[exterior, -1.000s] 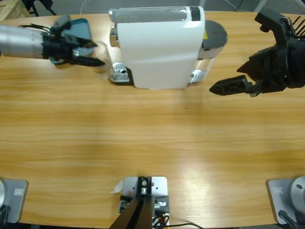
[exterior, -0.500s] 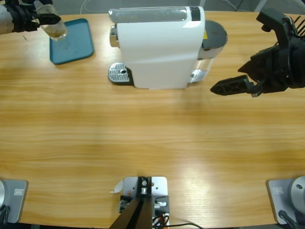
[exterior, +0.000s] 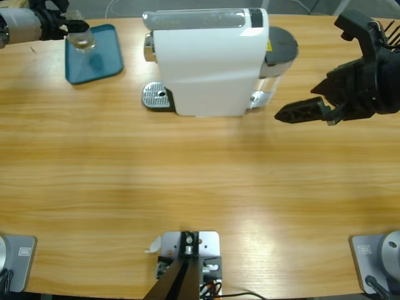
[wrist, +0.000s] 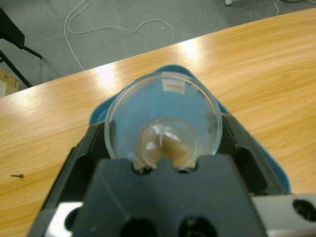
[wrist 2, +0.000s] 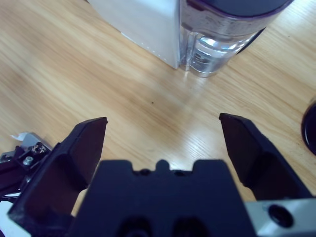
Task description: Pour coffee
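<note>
While gripping glass [wrist: 163,121], left end effector [exterior: 70,30] seemingly level.

You have the long wooden table [exterior: 200,187] itself, its worktop pale and grained. Past its far edge, a white cable [wrist: 118,27] loops across the grey floor [wrist: 197,15]. A small dark screw [wrist: 17,175] lies on the worktop. A pale wooden crate [exterior: 12,11] sits beyond the far left corner.
</note>
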Available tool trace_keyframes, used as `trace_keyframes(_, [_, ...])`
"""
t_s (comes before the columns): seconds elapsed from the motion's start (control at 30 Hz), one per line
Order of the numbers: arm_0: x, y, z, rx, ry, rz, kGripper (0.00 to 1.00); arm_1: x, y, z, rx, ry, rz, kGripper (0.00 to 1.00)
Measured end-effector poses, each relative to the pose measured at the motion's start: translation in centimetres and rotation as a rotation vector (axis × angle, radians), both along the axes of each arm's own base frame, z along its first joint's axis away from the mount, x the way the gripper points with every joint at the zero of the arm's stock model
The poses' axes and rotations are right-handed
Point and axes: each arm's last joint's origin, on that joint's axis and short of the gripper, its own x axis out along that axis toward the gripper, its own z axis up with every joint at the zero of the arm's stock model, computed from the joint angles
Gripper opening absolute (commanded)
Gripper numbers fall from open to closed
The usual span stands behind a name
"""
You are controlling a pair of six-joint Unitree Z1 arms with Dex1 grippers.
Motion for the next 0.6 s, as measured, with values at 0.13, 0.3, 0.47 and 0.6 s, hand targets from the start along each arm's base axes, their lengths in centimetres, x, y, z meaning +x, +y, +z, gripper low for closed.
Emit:
trace_keyframes(0.13, [0.7, -0.1, -0.5, 0.003, 0.003, 0.005, 0.0, 0.6, -0.4, -0.2, -0.004, 0.003, -0.016, 1.0])
trace_keyframes(0.3, [1.6, -0.3, -0.4, 0.013, 0.027, 0.013, 0.0, 0.9, -0.4, -0.1, 0.003, -0.009, -0.019, 1.0])
trace_keyframes(0.47, [2.0, -0.3, -0.4, 0.022, 0.066, 0.013, 0.0, 1.1, -0.3, -0.2, 0.005, -0.012, -0.023, 1.0])
trace_keyframes(0.6, [1.9, -0.3, -0.6, 0.027, 0.089, 0.013, 0.0, 1.4, -0.1, -0.4, 0.002, -0.008, -0.023, 1.0])
